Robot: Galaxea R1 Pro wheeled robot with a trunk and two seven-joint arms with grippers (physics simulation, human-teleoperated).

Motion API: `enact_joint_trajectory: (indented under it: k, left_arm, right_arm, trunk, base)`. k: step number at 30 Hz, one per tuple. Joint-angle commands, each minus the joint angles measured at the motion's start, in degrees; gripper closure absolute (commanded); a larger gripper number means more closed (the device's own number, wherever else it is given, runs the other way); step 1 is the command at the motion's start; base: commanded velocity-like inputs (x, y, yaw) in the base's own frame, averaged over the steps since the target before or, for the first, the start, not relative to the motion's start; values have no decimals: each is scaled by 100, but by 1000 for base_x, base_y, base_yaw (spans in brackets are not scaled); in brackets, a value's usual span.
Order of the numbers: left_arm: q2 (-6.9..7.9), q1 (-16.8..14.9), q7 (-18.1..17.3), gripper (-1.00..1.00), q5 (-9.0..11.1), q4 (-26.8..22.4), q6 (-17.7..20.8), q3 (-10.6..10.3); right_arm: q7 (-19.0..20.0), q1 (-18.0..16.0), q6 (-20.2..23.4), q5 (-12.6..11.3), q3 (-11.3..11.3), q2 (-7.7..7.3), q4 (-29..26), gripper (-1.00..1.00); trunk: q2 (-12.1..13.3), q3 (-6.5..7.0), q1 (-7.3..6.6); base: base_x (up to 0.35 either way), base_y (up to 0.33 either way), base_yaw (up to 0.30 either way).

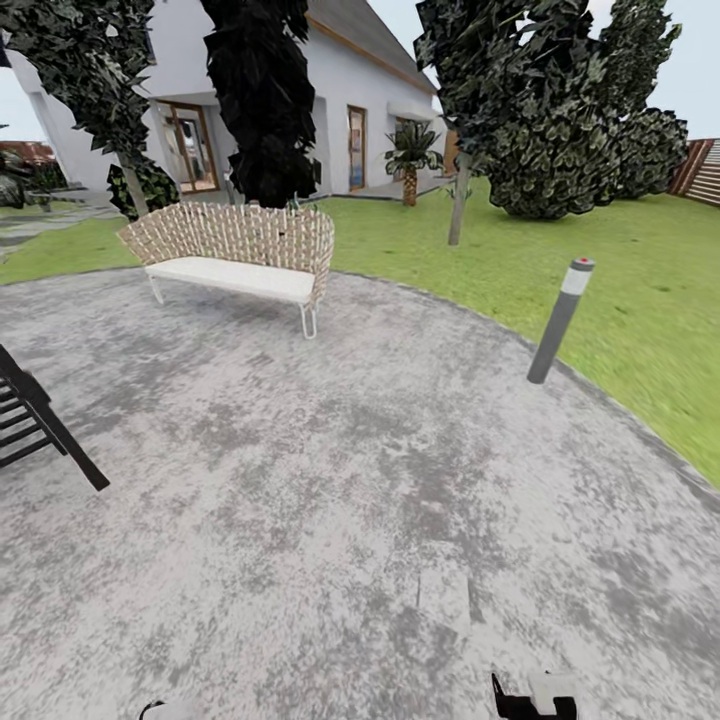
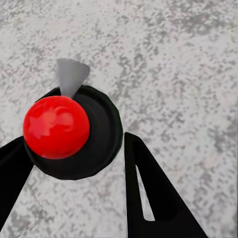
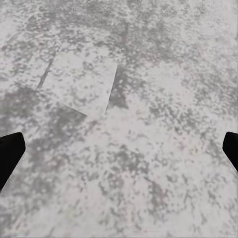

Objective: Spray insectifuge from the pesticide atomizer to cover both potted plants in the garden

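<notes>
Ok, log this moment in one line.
location: paved patio | ahead: bench, bollard lamp | right gripper: open, empty | left gripper: state unclear

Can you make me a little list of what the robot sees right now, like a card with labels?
place: round grey paved patio beside a green lawn
seat: woven bench with a white cushion, at the patio's far edge
lamp: grey bollard post at the patio's edge, by the grass
behind: white house, dark trees, small palm
left hand: around a black thing with a red ball on top
right hand: open, nothing between its fingers, patio below
</notes>
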Motion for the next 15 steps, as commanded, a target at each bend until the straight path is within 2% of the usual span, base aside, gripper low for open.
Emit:
enact_joint_trajectory:
  k: [1, 15]
  left_arm:
    - [-1, -4, 6, 100, -6, 6, -20, 9]
    - [-1, -4, 8, 100, 2, 5, -28, 9]
  right_arm:
    - [-25, -1, -14, 29, 3, -6, 6, -100]
    - [-32, -5, -14, 25, 1, -26, -3, -100]
  trunk:
    - [-1, -3, 3]
    - [-1, -1, 3]
  base:
    - [340, -67, 55]
    - [340, -74, 7]
